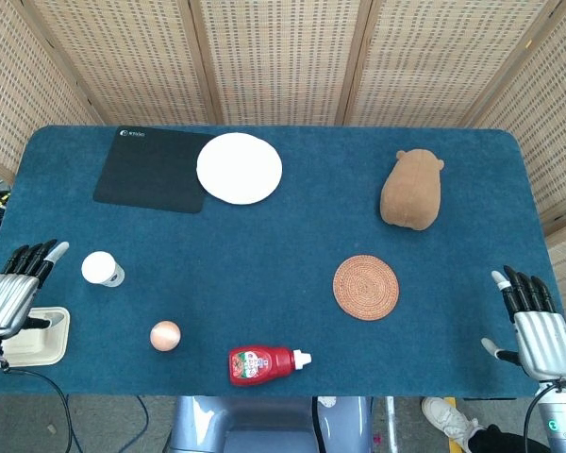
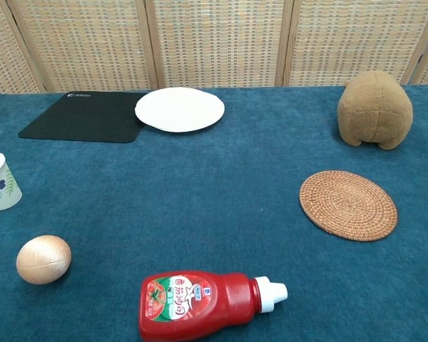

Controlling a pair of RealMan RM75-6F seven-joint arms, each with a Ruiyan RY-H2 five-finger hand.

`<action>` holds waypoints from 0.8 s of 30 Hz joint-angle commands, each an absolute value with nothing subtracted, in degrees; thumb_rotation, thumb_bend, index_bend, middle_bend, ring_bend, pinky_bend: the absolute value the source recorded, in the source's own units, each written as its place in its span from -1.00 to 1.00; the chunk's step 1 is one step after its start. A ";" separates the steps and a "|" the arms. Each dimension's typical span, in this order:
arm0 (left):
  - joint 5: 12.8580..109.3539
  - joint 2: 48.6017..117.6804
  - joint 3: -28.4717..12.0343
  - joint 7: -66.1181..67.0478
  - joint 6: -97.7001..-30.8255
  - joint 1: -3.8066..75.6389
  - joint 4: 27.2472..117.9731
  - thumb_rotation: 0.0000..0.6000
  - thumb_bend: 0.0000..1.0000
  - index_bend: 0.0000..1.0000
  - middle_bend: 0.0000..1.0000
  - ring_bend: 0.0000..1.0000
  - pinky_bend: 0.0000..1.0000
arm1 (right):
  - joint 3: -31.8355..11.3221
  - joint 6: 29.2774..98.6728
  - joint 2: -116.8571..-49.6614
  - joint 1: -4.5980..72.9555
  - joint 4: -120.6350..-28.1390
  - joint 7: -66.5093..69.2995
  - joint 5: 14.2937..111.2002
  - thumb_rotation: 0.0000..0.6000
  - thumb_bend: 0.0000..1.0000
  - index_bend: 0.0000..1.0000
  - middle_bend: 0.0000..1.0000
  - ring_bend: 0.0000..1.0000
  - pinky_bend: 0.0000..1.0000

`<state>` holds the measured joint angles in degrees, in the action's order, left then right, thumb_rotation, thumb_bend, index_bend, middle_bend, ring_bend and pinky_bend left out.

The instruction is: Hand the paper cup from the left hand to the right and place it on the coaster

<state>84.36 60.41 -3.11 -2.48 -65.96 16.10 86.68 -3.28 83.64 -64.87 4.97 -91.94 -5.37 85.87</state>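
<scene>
Left hand (image 1: 14, 294) at left edge, fingers apart, empty, near cup (image 1: 101, 268). Right hand (image 1: 536, 326) lower right, fingers apart, waiting beyond coaster (image 1: 366, 287) for handover.

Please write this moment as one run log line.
left hand: open, near paper cup | right hand: open, idle | coaster: empty

Head view: high above the near table edge, looking almost straight down; whole blue tabletop (image 1: 292, 245) in frame, wicker screen (image 1: 283, 57) along the top. Chest view: low, near, facing forward across the table toward the screen. Shared: ketchup bottle (image 2: 200, 304), woven coaster (image 2: 349, 204), white plate (image 2: 179, 109).
</scene>
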 commanded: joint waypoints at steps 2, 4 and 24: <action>82.45 59.71 -3.79 -4.40 -59.44 20.37 83.47 1.00 -1.00 -1.00 -1.00 -1.00 -1.00 | -3.28 83.54 -64.81 4.96 -92.03 -5.30 85.71 1.00 -0.97 -1.00 -1.00 -1.00 -1.00; 81.71 60.28 -3.98 -3.67 -57.83 21.47 82.10 1.00 -0.99 -1.00 -1.00 -1.00 -1.00 | -3.27 83.40 -64.73 4.97 -92.10 -5.27 85.58 1.00 -0.97 -1.00 -1.00 -1.00 -1.00; 74.05 64.71 -4.41 1.88 -44.76 29.47 79.93 1.00 -0.91 -0.83 -1.00 -1.00 -1.00 | -3.35 83.46 -64.36 4.85 -92.17 -4.04 85.37 1.00 -0.97 -1.00 -1.00 -1.00 -1.00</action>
